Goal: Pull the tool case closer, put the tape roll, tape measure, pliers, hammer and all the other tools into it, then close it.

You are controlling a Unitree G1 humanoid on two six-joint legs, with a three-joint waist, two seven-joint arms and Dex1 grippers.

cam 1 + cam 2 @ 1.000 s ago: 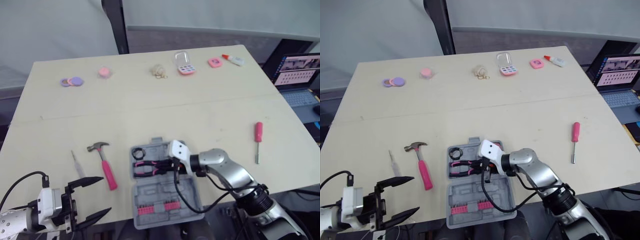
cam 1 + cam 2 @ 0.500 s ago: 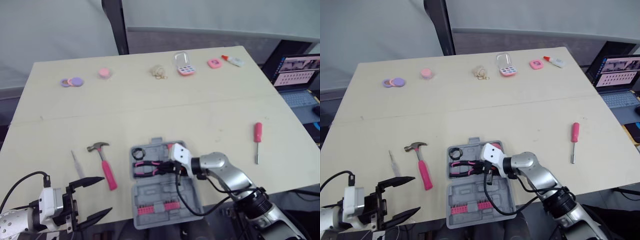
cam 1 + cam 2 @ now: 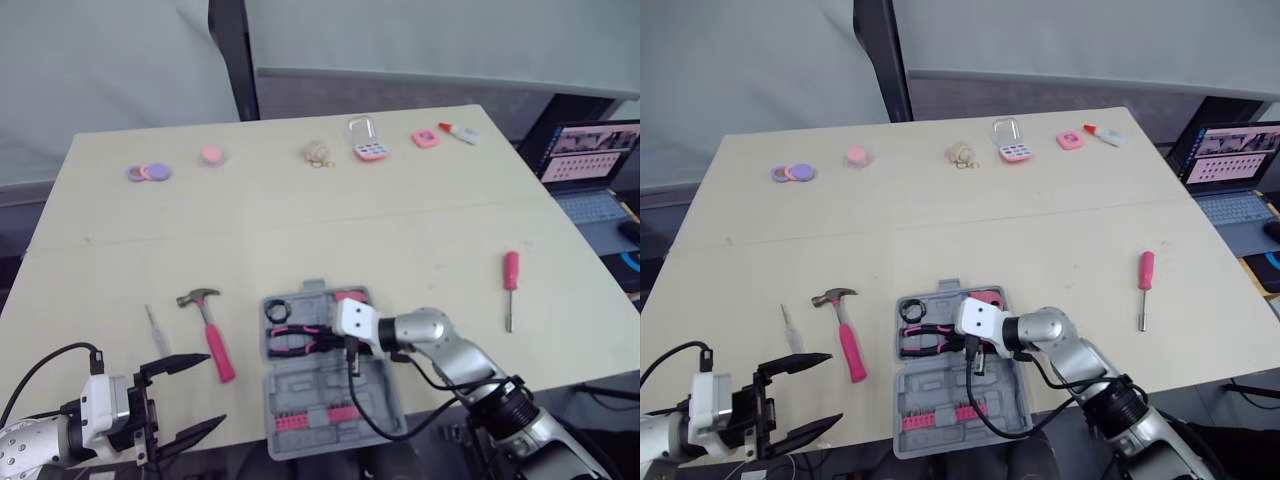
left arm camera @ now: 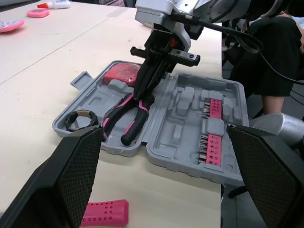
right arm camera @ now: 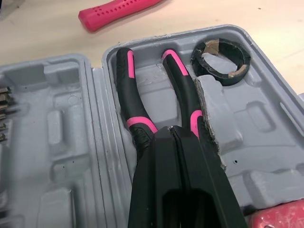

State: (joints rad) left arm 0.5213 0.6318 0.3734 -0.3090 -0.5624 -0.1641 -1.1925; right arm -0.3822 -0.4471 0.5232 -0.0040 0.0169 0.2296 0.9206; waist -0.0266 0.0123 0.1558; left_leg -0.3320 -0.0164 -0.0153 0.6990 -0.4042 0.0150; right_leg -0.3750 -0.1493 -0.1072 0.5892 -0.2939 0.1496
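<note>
Tool case lies open, flat on the table, at the near edge, roughly centre. The half nearest the robot holds a row of pink bit holders.

Pliers sit in the far half of the case, pink-and-black handles pointing toward the robot's left. Tape roll is in the far-left corner pocket of that half, just beside the handle ends. Pink tape measure is in the far-right corner of the same half.

Right gripper is down in the case, fingers pinched together at the pliers' head. The head itself is hidden under them, but the fingers are shut over the pliers, not gripping them.

Left gripper hangs off the near-left edge of the table, fingers spread wide, holding nothing.

Hammer lies on the table just left of the case, pink handle toward the robot. A small clear-handled screwdriver lies further left. Pink screwdriver lies well apart on the right.

Purple discs and other small pink items sit along the far edge. Laptop stands off the table's right side.
</note>
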